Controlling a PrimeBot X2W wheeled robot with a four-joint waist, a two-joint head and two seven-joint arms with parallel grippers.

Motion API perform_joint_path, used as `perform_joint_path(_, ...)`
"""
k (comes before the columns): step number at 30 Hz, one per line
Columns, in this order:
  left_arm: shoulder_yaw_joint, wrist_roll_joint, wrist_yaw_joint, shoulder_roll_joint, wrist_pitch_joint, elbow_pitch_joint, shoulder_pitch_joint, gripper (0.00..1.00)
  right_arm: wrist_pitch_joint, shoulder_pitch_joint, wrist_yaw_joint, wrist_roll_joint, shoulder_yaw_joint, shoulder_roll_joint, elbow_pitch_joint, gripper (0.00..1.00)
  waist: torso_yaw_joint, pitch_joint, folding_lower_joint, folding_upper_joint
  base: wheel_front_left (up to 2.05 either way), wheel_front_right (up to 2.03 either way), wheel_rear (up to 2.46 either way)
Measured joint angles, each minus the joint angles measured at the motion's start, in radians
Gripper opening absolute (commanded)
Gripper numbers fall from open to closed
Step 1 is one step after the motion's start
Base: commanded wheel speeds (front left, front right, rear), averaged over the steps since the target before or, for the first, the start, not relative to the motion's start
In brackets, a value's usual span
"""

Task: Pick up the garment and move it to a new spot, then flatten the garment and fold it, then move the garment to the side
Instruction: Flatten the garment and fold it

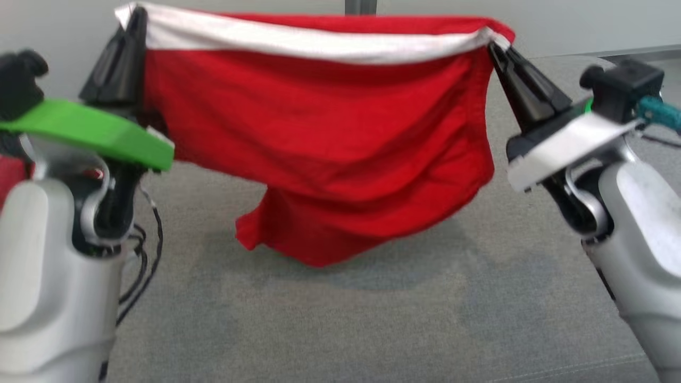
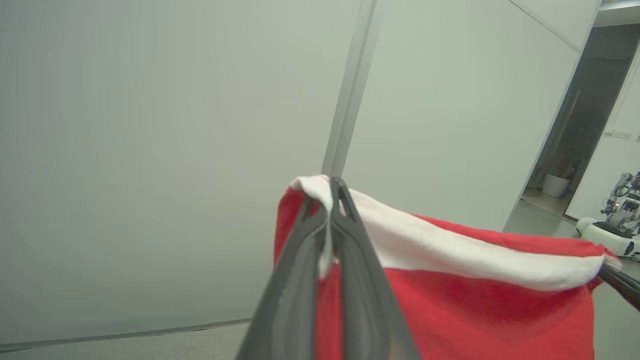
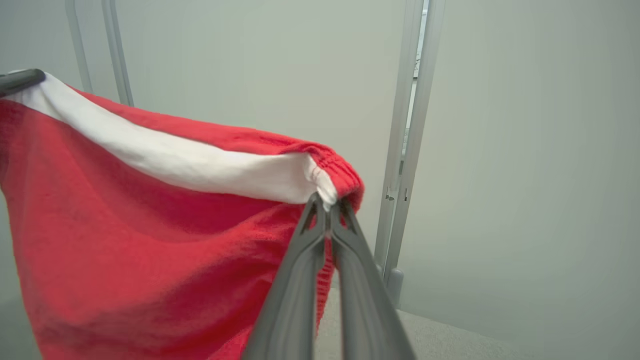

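The garment is red with a white band along its top edge. It hangs stretched in the air between my two grippers, its lower part drooping to just above the grey surface. My left gripper is shut on the garment's upper left corner; the left wrist view shows its fingers pinching the white band of the garment. On the other side my right gripper is shut on the upper right corner. Its fingers clamp the gathered edge of the garment.
A pale wall with a grey upright post stands behind the surface. Another robot sits on the floor through a doorway at the far right of the left wrist view. Dark cables hang beside my left forearm.
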Motion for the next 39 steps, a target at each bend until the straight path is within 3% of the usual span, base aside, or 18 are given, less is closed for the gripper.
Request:
perform_joint_path(4,-0.015,0.059,-0.011,0.017,-0.011,0.161,-0.222,0.00,-0.030,-0.230,0.000,-0.008,0.037,0.040,0.173,0.00,0.006,0.056,0.0000,0.0000,0.00,0.00,0.00)
perform_joint_path(5,-0.016,0.103,-0.012,0.025,-0.053,0.241,-0.344,0.00,-0.072,-0.346,0.000,-0.034,0.045,0.064,0.265,0.00,0.009,0.088,0.0001,0.0000,0.00,0.00,0.00)
perform_joint_path(10,-0.031,0.173,-0.038,0.018,-0.207,0.400,-0.558,0.00,-0.187,-0.529,0.000,-0.121,0.062,0.109,0.477,0.00,0.016,0.171,0.0001,0.0000,0.00,0.00,0.00)
perform_joint_path(14,-0.049,0.175,-0.063,-0.008,-0.321,0.505,-0.582,0.00,-0.228,-0.562,0.000,-0.147,0.066,0.144,0.616,0.00,0.022,0.233,0.0002,0.0001,0.00,0.00,0.00)
perform_joint_path(18,-0.070,0.157,-0.082,-0.042,-0.381,0.553,-0.473,0.00,-0.239,-0.527,0.000,-0.166,0.103,0.157,0.708,0.00,0.031,0.284,0.0002,0.0001,0.00,0.00,0.00)
perform_joint_path(25,-0.044,0.100,-0.091,-0.075,-0.396,0.494,-0.211,0.00,-0.239,-0.388,0.000,-0.148,0.157,0.154,0.686,0.00,0.054,0.319,0.0003,0.0002,0.00,0.00,0.00)
perform_joint_path(39,0.046,0.129,-0.095,-0.116,-0.401,0.129,0.233,0.00,-0.239,-0.039,0.000,-0.118,0.130,0.063,0.333,0.00,0.068,0.240,0.0000,-0.0003,0.00,0.00,0.00)
